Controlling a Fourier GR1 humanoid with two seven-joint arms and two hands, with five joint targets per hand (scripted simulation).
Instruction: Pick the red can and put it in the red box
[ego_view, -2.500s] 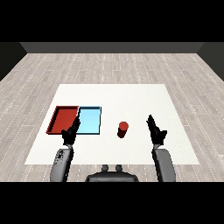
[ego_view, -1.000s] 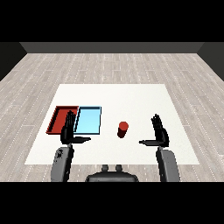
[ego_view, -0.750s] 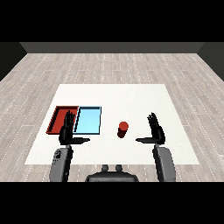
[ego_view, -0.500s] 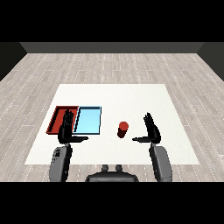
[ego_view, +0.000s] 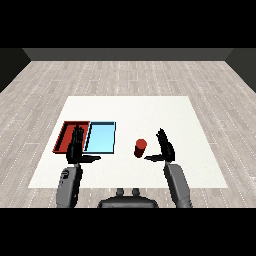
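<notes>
My right hand (ego_view: 166, 147) is released, fingers straight and thumb out, just beside the red can (ego_view: 140, 147) without touching it. The can stands upright on the white table (ego_view: 150, 110), with bare tabletop between it and the light blue tray (ego_view: 101, 137). My left hand (ego_view: 76, 147) is also released, over the near edge of the red tray (ego_view: 66, 134). Grey plank floor (ego_view: 130, 75) surrounds the table.

no readable text anywhere
</notes>
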